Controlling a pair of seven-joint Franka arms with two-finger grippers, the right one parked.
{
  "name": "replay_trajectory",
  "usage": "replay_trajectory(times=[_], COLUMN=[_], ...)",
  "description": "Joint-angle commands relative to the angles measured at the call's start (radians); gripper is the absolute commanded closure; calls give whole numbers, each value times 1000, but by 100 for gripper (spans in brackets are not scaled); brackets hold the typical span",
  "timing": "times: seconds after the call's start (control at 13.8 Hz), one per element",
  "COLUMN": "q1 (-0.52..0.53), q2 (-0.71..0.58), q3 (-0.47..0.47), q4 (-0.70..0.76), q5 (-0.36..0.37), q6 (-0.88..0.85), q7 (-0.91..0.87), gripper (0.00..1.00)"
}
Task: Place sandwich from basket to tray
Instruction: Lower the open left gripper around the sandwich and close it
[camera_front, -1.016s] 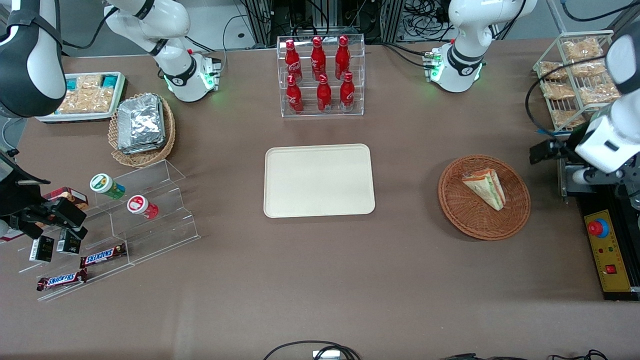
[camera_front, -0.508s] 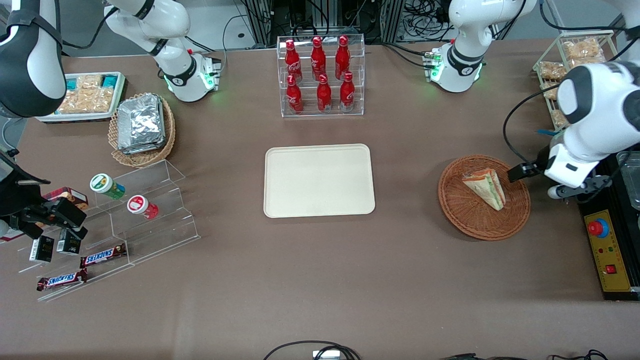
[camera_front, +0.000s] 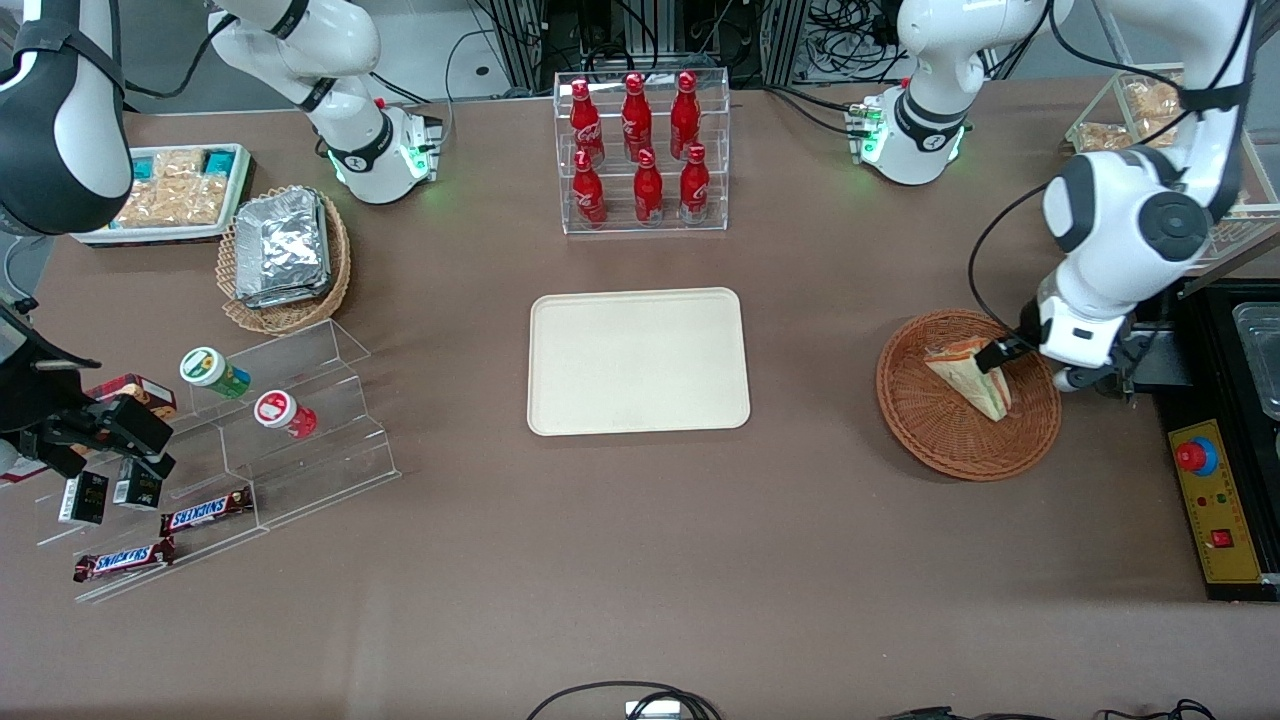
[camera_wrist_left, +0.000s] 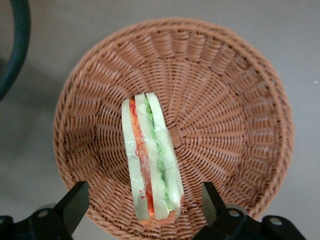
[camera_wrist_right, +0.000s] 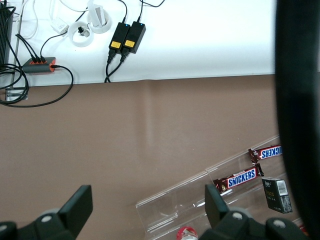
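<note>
The sandwich (camera_front: 968, 378), a wrapped white-bread wedge with green and orange-red filling, lies in the round reddish-brown wicker basket (camera_front: 940, 450) toward the working arm's end of the table. My gripper (camera_front: 1045, 372) hangs above the basket's rim beside the sandwich. In the left wrist view the gripper (camera_wrist_left: 142, 195) is open, its two black fingers standing apart on either side of one end of the sandwich (camera_wrist_left: 150, 160), with the basket (camera_wrist_left: 225, 125) below. Nothing is held. The cream-beige tray (camera_front: 638, 360) lies bare at the table's middle.
A clear rack of red bottles (camera_front: 640, 150) stands farther from the camera than the tray. A black control box with a red button (camera_front: 1215, 500) lies beside the basket. A tan basket of foil packets (camera_front: 285, 260) and an acrylic snack shelf (camera_front: 300, 430) are toward the parked arm's end.
The left arm has swung in from the table's edge toward the basket, bringing the gripper over the basket's rim next to the sandwich. The sandwich has not moved.
</note>
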Motion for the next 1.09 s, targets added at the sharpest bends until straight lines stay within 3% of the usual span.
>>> replay_trajectory(times=[0.0,0.65,0.73,0.87,0.94,1.02], q1=[-5,-4,-4,-4,-4,-4], q2=[-12,117,120,125,125,126], q3=[-1,2,2,2,2,2], q4=[-77,-105,-104,-103,-100,-99], q5=[10,7,5,5,7,7], q6=[89,276,276,276,276,276], q7=[-47,-75,-88,-111,-127,-131], gripper=[0,1,15,76,98,100])
